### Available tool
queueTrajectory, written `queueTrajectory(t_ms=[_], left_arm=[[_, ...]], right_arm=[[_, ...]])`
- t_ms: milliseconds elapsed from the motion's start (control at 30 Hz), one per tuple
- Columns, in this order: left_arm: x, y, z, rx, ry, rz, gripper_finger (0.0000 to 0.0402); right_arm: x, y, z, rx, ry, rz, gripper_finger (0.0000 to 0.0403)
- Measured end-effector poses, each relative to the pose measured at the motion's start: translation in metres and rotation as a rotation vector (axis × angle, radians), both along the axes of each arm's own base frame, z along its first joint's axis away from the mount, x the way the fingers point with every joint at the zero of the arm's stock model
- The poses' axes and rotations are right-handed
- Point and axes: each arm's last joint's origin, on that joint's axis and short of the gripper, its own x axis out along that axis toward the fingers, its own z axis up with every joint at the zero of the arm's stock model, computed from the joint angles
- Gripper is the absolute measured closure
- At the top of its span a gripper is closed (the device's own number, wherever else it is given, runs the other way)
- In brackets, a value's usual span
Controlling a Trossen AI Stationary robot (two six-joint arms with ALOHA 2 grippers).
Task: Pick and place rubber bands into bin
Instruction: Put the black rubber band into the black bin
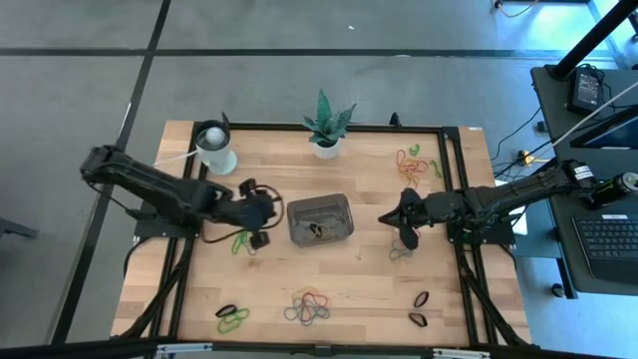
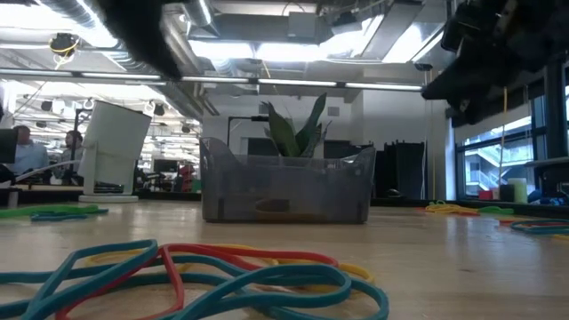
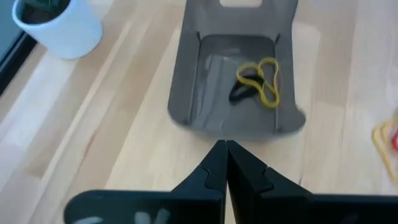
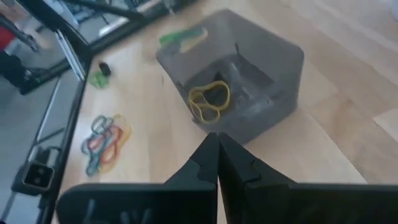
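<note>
Along the near edge of the table [image 1: 369, 289] lie loose rubber bands [image 1: 309, 307], a mixed tangle at the middle with green and black loops to its left and black ones to its right. Farther in, the bin [image 1: 321, 219] sits at the table's centre holding a yellow band [image 3: 266, 82] and a black band [image 3: 244, 92]. The left gripper [image 1: 261, 221] hangs just left of the bin, fingers pressed together and empty; the right gripper [image 1: 391, 218] hangs to its right, likewise closed on nothing. Beyond stand a white lamp [image 1: 215, 147] at far left, a potted plant [image 1: 326, 127] at the far middle, and more bands [image 1: 413, 164] at far right.
</note>
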Motion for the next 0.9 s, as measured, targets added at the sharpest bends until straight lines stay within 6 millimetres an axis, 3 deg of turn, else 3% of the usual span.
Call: queueTrajectory(t_ms=[133, 300, 533, 700, 900], left_arm=[[-0.024, 0.001, -0.009, -0.016, -0.063, -0.021, 0.04], [-0.048, 0.007, -0.033, -0.015, -0.125, -0.059, 0.04], [-0.066, 0.01, -0.062, 0.021, -0.213, -0.262, 0.04], [-0.069, 0.012, -0.068, 0.009, -0.255, -0.278, 0.04], [-0.07, 0.012, -0.07, 0.011, -0.252, -0.279, 0.04]], right_arm=[[0.002, -0.001, 0.016, 0.002, 0.009, -0.052, 0.0401], [0.008, -0.001, 0.053, -0.032, 0.093, -0.083, 0.0401], [0.026, 0.003, 0.101, 0.033, 0.423, -0.213, 0.0402], [0.037, 0.014, 0.107, 0.23, 0.723, -0.339, 0.0401], [0.044, 0.045, 0.09, 0.418, 0.909, -0.397, 0.0387]])
